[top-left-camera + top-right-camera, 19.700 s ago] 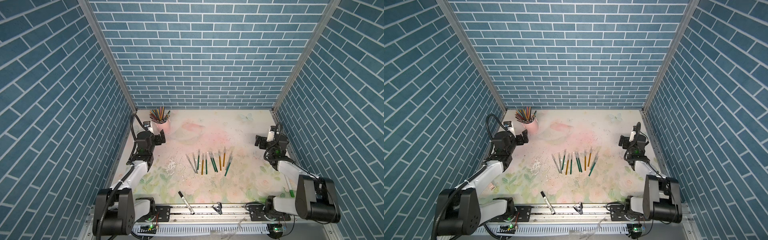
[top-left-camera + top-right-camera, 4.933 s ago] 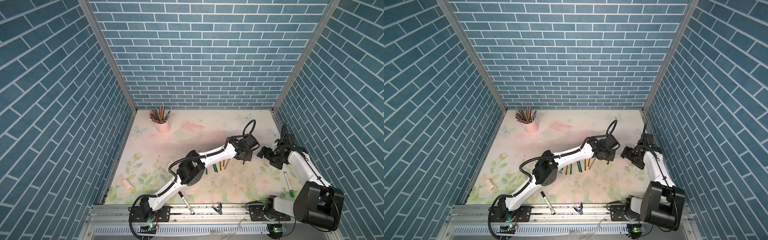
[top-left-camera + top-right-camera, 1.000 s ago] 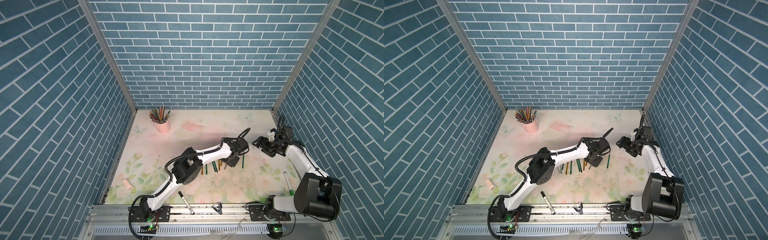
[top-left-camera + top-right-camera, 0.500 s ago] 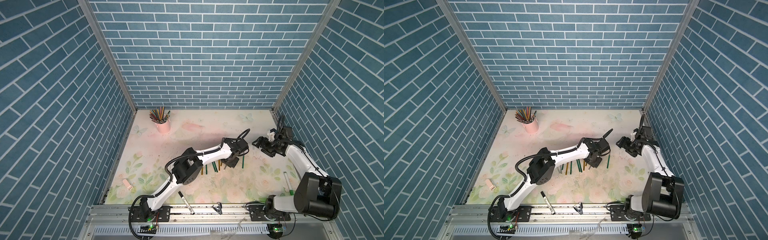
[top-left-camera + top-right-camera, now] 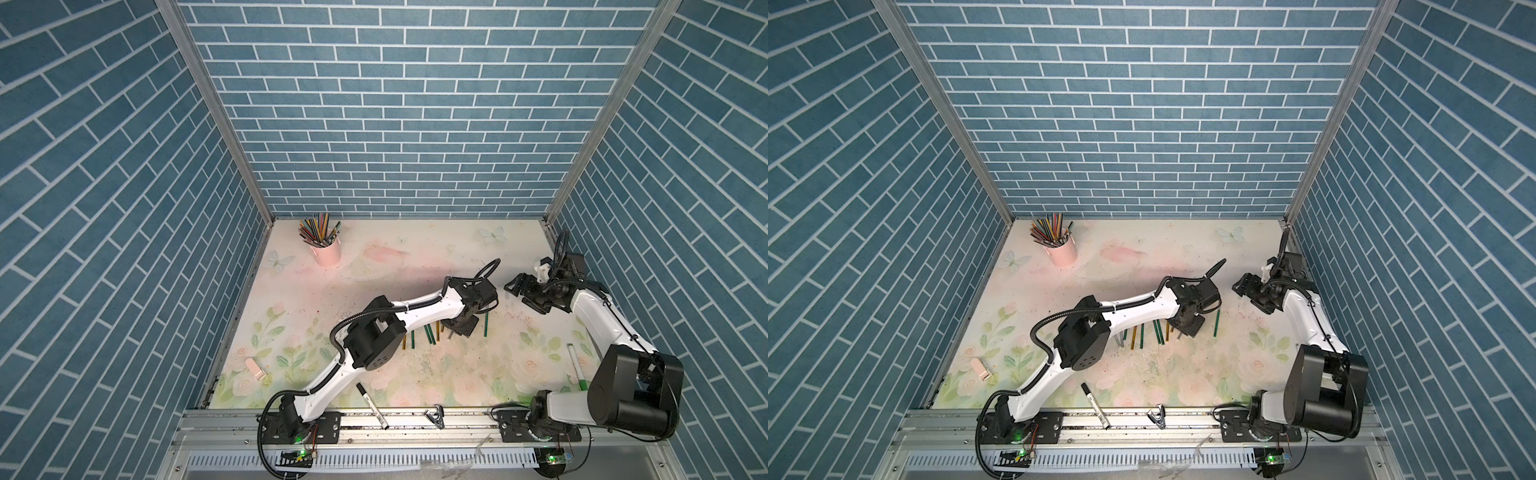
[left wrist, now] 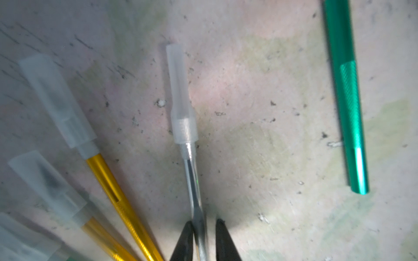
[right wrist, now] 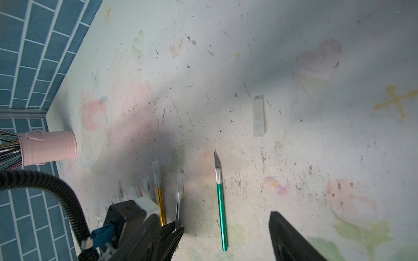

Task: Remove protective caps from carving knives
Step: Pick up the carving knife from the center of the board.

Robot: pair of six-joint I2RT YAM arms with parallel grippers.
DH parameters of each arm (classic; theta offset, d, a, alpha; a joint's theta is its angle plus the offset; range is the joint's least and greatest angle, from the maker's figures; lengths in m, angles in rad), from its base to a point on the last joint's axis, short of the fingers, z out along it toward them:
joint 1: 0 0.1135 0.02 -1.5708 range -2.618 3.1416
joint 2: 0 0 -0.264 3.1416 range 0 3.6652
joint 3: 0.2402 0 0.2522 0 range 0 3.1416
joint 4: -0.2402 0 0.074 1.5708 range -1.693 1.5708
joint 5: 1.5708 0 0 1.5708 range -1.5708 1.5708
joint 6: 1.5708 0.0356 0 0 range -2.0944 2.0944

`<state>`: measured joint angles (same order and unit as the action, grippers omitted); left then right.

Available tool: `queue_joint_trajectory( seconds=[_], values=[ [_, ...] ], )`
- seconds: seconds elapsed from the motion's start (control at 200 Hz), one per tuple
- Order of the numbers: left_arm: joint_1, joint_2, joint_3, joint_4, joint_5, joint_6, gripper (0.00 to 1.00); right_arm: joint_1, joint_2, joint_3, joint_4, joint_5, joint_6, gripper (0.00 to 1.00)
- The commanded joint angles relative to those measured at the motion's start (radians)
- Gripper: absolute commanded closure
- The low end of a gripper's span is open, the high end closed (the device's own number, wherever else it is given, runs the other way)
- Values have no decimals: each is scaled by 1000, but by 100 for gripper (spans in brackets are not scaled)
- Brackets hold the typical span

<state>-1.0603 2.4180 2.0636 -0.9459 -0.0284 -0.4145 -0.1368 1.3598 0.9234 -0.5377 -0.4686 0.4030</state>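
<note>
Two grippers: left gripper (image 5: pixel 460 330), right of centre in both top views, is astride the silver knife's handle, not clearly pinching it; right gripper (image 5: pixel 516 291) is hanging wide, holding nothing.
Cap (image 6: pixel 181 97): sitting over that knife's blade, beyond the jaws.
Handling: light, slick, stiff tube; gripping its wider collar is looking safest.

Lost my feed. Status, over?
Left gripper astride silver knife, not visibly clamped. Right gripper open, empty. Cap still on. Bare green knife alongside, apart.

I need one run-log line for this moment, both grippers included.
left gripper: astride silver knife handle, grip unclear | cap: on | right gripper: open, empty | green knife: uncapped
</note>
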Motion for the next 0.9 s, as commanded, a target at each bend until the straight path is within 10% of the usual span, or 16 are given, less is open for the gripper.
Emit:
queue_joint_trajectory(
  seconds=[0.0, 0.895],
  values=[
    [-5, 39, -33, -33, 2, -13, 85, -3, 10, 10, -8, -13, -17, 23],
    [93, -300, -316, 322, 286, -42, 93, 36, 2, 49, 9, -80, 15, 30]
  ],
)
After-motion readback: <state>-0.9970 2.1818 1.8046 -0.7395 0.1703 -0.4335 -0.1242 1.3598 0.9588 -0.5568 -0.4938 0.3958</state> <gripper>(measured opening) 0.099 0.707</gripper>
